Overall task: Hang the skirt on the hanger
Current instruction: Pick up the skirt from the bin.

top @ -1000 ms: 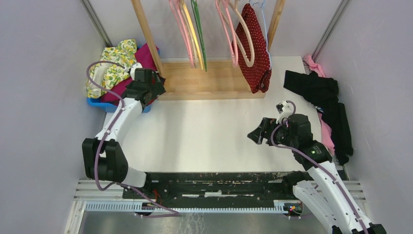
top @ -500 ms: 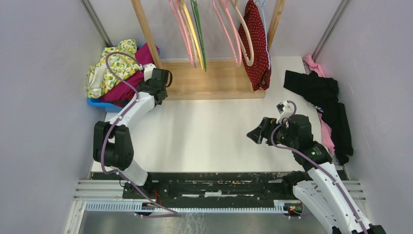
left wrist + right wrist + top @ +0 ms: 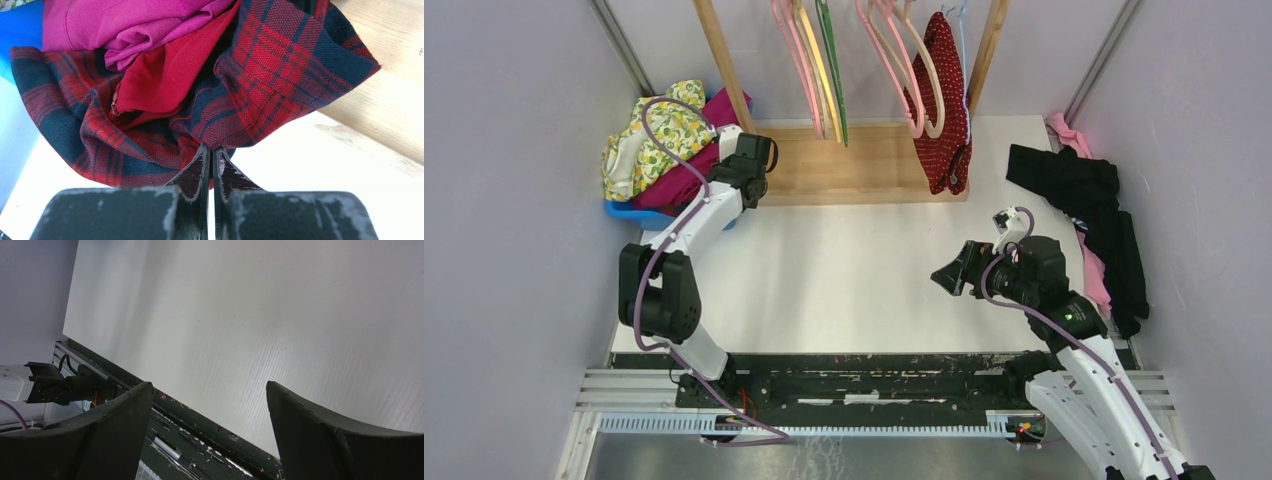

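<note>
vs 1 s back: left gripper (image 3: 210, 152) is still between the blue bin (image 3: 624, 212) and the left corner of the wooden rack base (image 3: 864, 165), and its jaws have gone from wide to pressed flat together. Tips touch the hem of the plaid garment (image 3: 280, 65); can't tell if any fold is caught between them. The skirt (image 3: 944, 100) has swung and now reads narrower, almost edge-on. Right gripper (image 3: 209, 385) unchanged: jaws spread wide, nothing between them, over bare table (image 3: 854, 270) in front of the base.

Skirt hangs above the base's right end on the hanger (image 3: 965, 60). Hanger is a hair-thin lilac line, hook cut off by the frame top; a curved wooden hanger (image 3: 934, 90) crosses the skirt.

Textures: skirt is dark red with fine white dots; plaid is woven red and navy; magenta cloth (image 3: 125, 25) is plain and crumpled.
</note>
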### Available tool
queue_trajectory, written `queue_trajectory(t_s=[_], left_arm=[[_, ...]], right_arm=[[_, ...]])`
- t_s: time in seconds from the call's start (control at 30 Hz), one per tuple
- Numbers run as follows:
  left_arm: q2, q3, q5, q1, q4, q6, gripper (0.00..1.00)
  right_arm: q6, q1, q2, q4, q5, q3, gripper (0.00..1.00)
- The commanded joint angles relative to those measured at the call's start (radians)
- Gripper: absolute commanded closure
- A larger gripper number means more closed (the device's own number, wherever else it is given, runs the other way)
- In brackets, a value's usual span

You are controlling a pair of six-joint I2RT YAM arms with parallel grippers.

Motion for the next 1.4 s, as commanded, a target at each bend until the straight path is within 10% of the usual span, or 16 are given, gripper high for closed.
queue_trajectory(t_s=[0.0, 1.37], left_arm=[[-0.099, 0.069, 0.009, 0.001, 0.012, -0.007, 0.97], [-0.188, 0.709, 0.529, 0.131, -0.177, -0.037, 0.97]], right_arm=[[0.005, 0.000, -0.010, 0.028, -0.017, 0.006, 0.11], [0.031, 0.000, 0.000, 0.058, -0.037, -0.013, 0.12]])
